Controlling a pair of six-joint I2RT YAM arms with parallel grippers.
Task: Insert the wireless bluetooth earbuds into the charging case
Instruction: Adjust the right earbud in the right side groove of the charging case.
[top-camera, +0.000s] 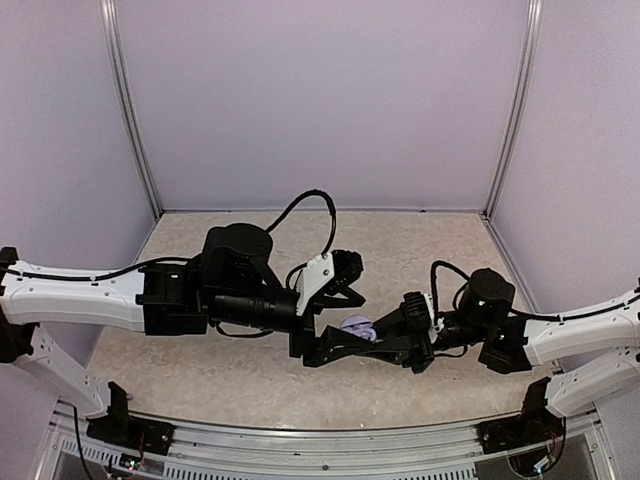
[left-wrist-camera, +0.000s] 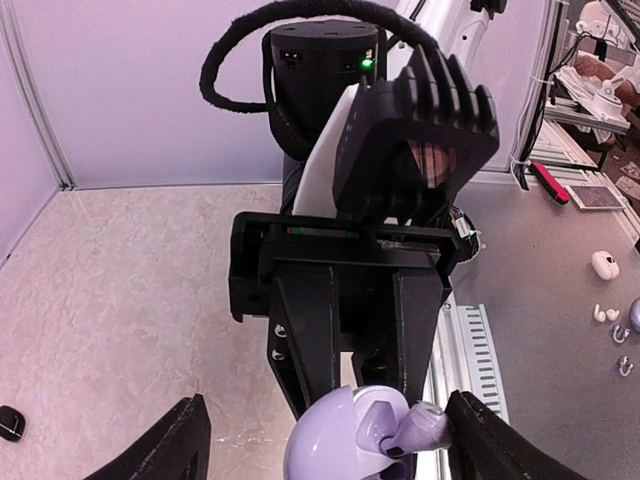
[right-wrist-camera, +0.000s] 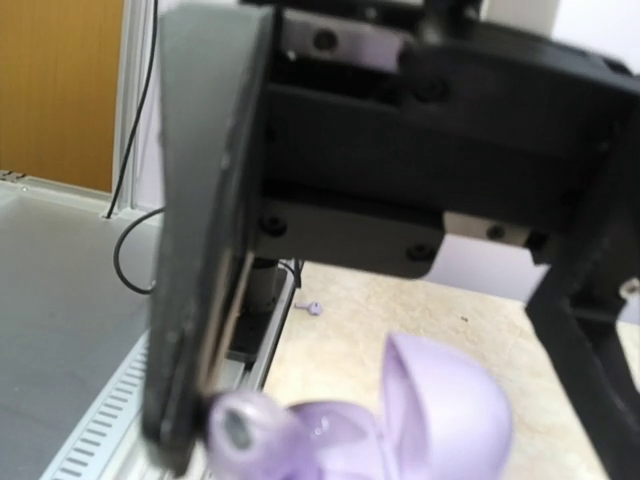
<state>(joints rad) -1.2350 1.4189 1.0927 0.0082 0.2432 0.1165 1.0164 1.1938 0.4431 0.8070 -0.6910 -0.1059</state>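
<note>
The lavender charging case (left-wrist-camera: 325, 450) stands open, its domed lid (right-wrist-camera: 450, 410) raised. My right gripper (right-wrist-camera: 222, 428) is shut on the case and holds it; a pale lavender earbud (right-wrist-camera: 243, 432) sits at the rim of the case's open well; the same earbud (left-wrist-camera: 422, 430) shows in the left wrist view. My left gripper (left-wrist-camera: 328, 402) is open, one finger well to the left of the case, the other close beside the earbud. From above, the case (top-camera: 357, 326) sits between my left gripper (top-camera: 340, 316) and my right gripper (top-camera: 380, 338), which face each other.
A small black thing (left-wrist-camera: 10, 422) lies on the table far left. Another lavender earbud (right-wrist-camera: 312, 307) lies near the aluminium rail (left-wrist-camera: 470, 350) at the table's edge. Small pale items (left-wrist-camera: 605, 265) and a red-handled tool (left-wrist-camera: 548, 182) sit on the grey surface beyond the rail.
</note>
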